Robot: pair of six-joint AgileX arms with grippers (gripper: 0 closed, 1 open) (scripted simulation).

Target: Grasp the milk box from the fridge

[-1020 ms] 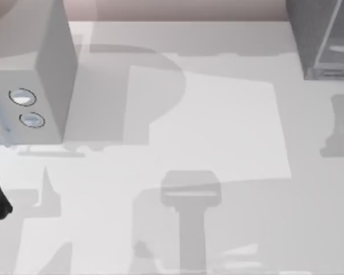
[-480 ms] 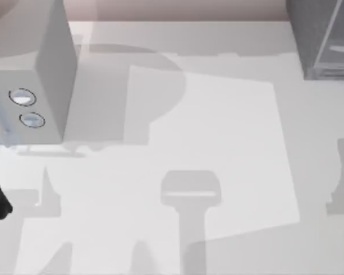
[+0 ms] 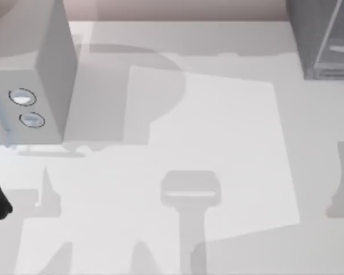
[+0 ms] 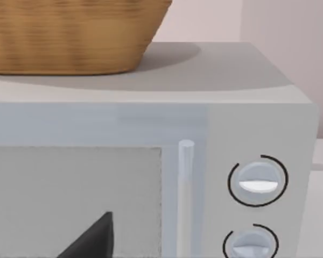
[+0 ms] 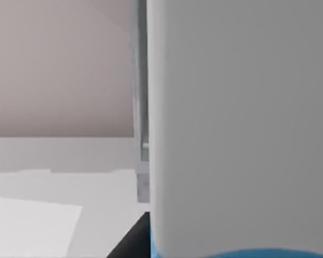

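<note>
Fridge (image 3: 324,37) stands at the counter's (image 3: 218,126) far right corner in your top view; a lighter box with two dials (image 3: 31,74) sits far left. Your left wrist view faces that box (image 4: 151,177), a wicker basket (image 4: 70,32) on top. Your right wrist view meets a grey panel with a blue edge (image 5: 242,253) below. Either tool's state: cannot tell.

no readable text, labels, numbers, signs anywhere

A wicker basket (image 4: 70,37) sits upper left on a grey microwave (image 4: 242,91); two dials (image 4: 257,180) lower right, a handle (image 4: 185,183) beside them.
</note>
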